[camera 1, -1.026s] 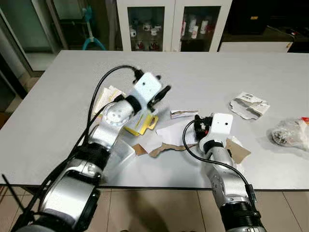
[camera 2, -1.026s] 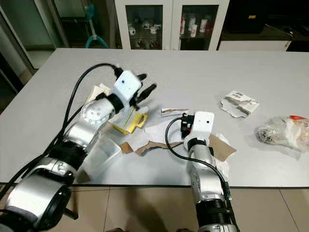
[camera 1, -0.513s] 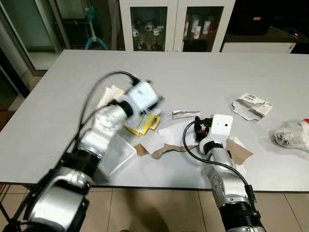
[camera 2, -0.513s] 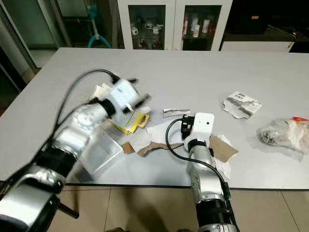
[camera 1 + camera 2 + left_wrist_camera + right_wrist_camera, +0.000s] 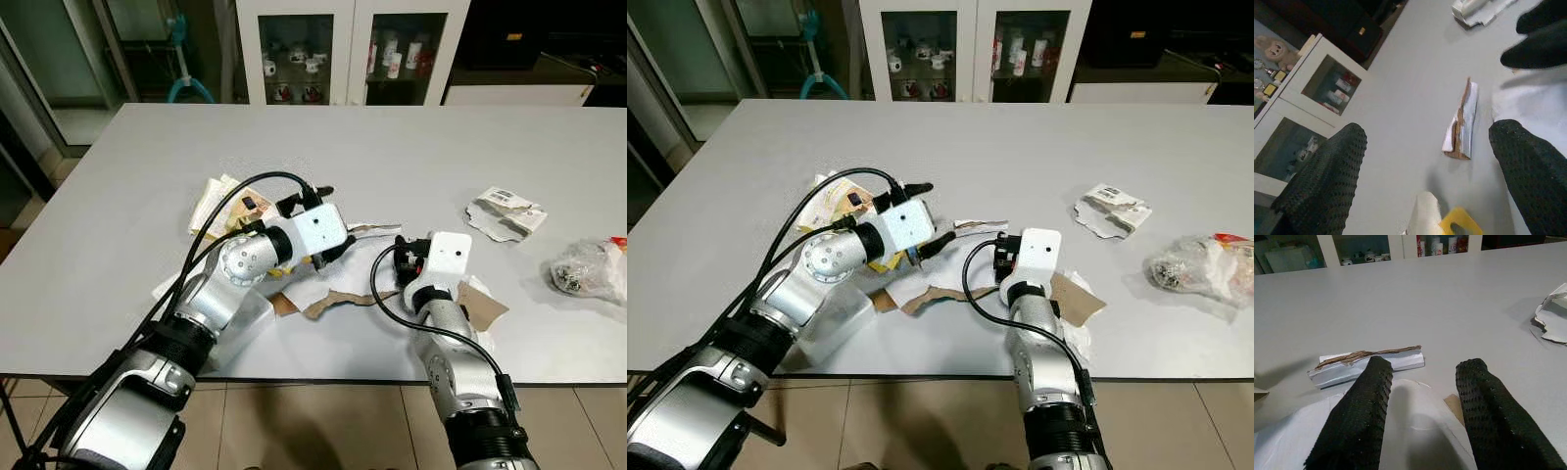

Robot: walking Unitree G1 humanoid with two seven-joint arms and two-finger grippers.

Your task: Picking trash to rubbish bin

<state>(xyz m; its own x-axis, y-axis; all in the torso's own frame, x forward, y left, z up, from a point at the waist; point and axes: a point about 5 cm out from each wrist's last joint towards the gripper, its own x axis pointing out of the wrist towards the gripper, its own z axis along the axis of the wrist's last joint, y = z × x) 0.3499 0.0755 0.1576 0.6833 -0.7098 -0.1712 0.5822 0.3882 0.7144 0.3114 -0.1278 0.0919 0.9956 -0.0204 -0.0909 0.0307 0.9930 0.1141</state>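
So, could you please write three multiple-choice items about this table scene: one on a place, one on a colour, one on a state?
1. Where does the clear plastic bag lie?
A. at the table's right edge
B. under the left arm
C. on the floor

2. What colour is the scrap beside the left gripper?
A. blue
B. yellow
C. green

3. How do the right gripper's fingers stand?
A. shut on a bottle
B. shut on the cardboard strip
C. open over white paper

Answers:
1 A: the bag sits far right on the grey table.
2 B: the yellow scrap shows in the left wrist view.
3 C: the right wrist view shows a gap between its fingers, white paper below and the torn cardboard strip ahead of them.
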